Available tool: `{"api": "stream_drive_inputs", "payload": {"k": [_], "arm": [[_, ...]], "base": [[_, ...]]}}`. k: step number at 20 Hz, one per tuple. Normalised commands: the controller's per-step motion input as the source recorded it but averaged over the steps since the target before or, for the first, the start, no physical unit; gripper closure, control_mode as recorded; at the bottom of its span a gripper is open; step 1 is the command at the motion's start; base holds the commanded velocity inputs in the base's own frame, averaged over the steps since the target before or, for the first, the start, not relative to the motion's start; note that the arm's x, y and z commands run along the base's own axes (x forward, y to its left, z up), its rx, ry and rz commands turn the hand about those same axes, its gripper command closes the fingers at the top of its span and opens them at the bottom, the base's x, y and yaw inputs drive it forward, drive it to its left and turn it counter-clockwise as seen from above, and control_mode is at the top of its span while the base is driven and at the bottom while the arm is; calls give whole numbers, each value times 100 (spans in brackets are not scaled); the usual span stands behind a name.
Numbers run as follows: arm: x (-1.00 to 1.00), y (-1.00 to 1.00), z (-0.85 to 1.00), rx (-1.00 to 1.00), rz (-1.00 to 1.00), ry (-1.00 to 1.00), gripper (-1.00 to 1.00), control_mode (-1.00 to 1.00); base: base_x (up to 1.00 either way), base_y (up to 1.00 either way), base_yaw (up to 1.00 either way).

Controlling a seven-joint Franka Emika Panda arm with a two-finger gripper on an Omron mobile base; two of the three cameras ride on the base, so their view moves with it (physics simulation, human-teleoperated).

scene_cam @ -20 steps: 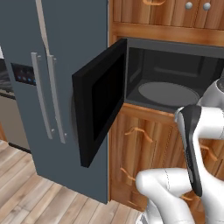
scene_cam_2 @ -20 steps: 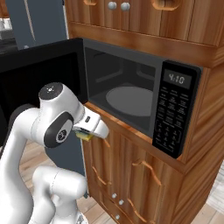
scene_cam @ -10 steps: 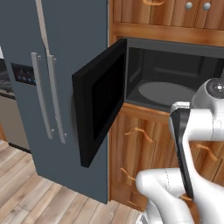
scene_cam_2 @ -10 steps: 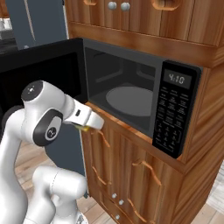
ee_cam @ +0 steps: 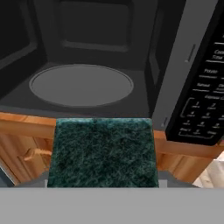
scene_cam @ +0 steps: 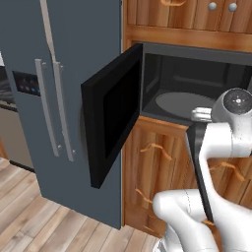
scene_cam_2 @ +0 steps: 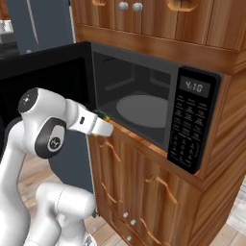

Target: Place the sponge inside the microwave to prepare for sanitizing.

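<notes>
My arm rises from the base, bends at a raised elbow and reaches forward with the wrist roughly level, pointing at the microwave (scene_cam_2: 144, 105). My pincer (scene_cam_2: 102, 124) sits just outside the microwave's open front, near its lower left corner, above the wooden ledge. Its jaws are partly closed, clamped on the sponge (ee_cam: 103, 151), green scrub side facing up.

Glossy white rounded arm (scene_cam_2: 29, 144) segments with dark grey joint caps and a black link.

Even flat rendered light, soft low-resolution blur; microwave (scene_cam_2: 144, 103) cavity dim and shadowed; no glare.
</notes>
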Motion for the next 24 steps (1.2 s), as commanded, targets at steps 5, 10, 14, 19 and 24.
{"api": "stream_drive_inputs", "payload": {"k": [5, 10, 14, 19, 24], "arm": [[40, -20, 0, 7, -7, -2, 100, -100], [44, -10, 7, 7, -1, -1, 100, -100], [39, 0, 1, 2, 0, -4, 100, -100], [44, -1, 0, 0, 0, -1, 100, -100], [49, -3, -8, 0, 0, 0, 100, -100]], "base": [[0, 0, 0], [0, 0, 0], [0, 0, 0], [0, 0, 0], [0, 0, 0]]}}
